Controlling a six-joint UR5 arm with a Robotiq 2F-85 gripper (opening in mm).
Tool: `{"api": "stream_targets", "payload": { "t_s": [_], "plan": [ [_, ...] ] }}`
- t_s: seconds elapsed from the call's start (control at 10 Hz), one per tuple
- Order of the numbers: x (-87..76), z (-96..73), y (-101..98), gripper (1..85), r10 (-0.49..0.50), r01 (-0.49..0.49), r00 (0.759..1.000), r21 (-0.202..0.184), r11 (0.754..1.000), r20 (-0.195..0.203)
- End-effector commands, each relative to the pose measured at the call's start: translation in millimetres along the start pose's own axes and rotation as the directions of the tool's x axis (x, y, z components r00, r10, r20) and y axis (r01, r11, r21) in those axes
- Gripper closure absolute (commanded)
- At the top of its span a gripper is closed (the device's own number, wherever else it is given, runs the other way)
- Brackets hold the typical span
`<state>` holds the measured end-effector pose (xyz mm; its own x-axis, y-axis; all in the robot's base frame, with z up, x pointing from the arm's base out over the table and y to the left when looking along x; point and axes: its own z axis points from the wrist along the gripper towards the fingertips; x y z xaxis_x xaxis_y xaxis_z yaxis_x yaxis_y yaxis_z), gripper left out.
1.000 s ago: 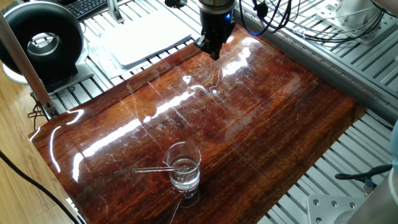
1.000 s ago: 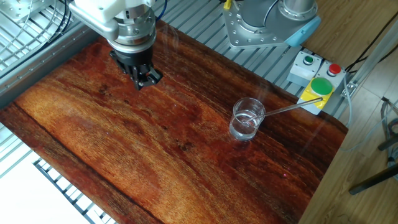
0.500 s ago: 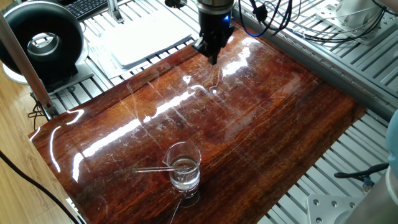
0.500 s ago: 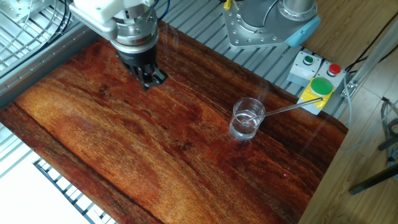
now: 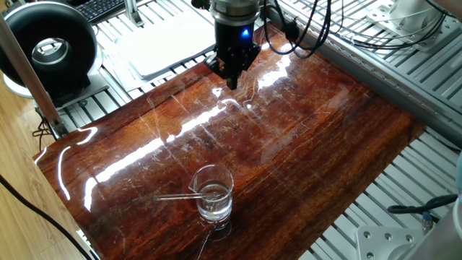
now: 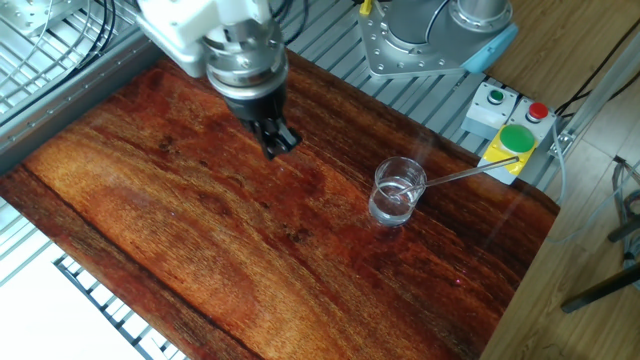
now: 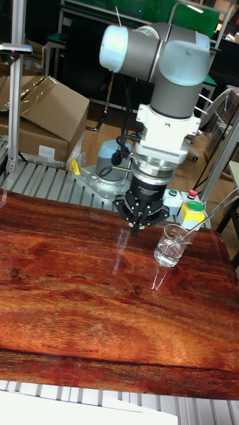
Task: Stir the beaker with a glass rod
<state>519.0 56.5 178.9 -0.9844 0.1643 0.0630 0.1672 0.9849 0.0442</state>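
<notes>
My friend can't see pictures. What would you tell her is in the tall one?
A big grey robot arm hangs its black end effector well above a shiny reddish wooden table. Beside it stands a small clear beaker with a thin glass rod leaning out of it.

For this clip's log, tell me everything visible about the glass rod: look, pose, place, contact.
The glass rod is a thin, straight, transparent stick, seemingly glass. It leans in the beaker, lower end inside where the clear liquid sits, resting against the flared rim, its upper part jutting well out over the wooden table. In the other fixed view it points toward the green button box; in the tall fixed view it rises to the right. Nothing holds it: the gripper is well apart from it above the table.
</notes>
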Motion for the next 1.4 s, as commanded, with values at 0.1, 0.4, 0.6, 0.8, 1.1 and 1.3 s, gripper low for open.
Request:
{"api": "stream_targets", "payload": {
  "t_s": [0.1, 0.4, 0.6, 0.8, 1.1, 1.3],
  "plan": [
    [-1.8, 2.5, 6.3, 84.7, 0.029, -0.030, 1.000, 0.002, 1.000, 0.009],
    [-2.0, 0.6, 2.9, 84.7, 0.022, -0.022, 1.000, 0.000, 1.000, 0.004],
    [-5.5, -3.7, -6.5, 84.7, -0.002, 0.002, 1.000, 0.007, 1.000, 0.003],
    [-2.8, -3.7, -7.7, 84.7, -0.056, 0.056, 0.998, 0.011, 0.998, -0.008],
    [0.2, -4.0, -16.7, 84.7, -0.248, 0.249, 0.968, 0.040, 0.968, -0.030],
    [1.7, -3.9, -14.6, 84.7, -0.378, 0.379, 0.925, 0.026, 0.925, -0.037]
  ]
}}
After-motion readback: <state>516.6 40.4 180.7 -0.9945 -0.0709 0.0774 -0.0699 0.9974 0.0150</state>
